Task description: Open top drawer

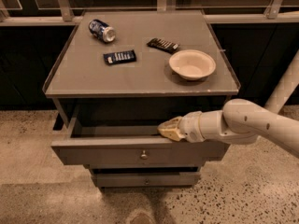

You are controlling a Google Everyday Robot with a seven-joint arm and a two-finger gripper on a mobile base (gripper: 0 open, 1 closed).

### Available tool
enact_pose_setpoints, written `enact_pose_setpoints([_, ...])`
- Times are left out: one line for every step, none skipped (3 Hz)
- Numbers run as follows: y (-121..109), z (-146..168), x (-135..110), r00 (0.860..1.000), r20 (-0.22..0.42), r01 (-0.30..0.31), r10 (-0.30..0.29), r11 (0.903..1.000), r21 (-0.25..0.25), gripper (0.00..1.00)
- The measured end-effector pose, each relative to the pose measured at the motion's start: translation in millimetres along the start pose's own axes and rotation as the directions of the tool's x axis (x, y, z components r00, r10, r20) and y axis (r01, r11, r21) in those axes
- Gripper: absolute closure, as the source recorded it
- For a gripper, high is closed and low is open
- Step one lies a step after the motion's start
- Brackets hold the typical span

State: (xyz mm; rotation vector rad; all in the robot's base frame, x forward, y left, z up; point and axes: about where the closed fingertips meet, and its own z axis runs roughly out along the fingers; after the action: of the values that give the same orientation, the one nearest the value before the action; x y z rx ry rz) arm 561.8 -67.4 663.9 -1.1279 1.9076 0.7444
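Observation:
The top drawer is a wide grey drawer with a small round metal knob at the centre of its front. It stands pulled out from the grey cabinet, with a dark gap showing behind its front. My gripper comes in from the right on a white arm. Its tan tip rests on the top rim of the drawer front, right of centre and above the knob.
On the cabinet top lie a blue can on its side, two dark snack bars and a white bowl. A narrower drawer sits below. The floor is speckled stone.

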Motion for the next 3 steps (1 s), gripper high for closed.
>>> enact_pose_setpoints([-0.1, 0.0, -0.2, 1.000, 0.000, 0.000, 0.000, 1.0000, 0.000, 1.00])
enact_pose_setpoints([26.0, 2.9, 9.5, 0.999, 0.032, -0.014, 0.016, 0.9977, -0.066, 1.00])
enact_pose_setpoints([25.7, 1.9, 7.3, 0.999, 0.032, -0.014, 0.016, 0.9977, -0.066, 1.00])
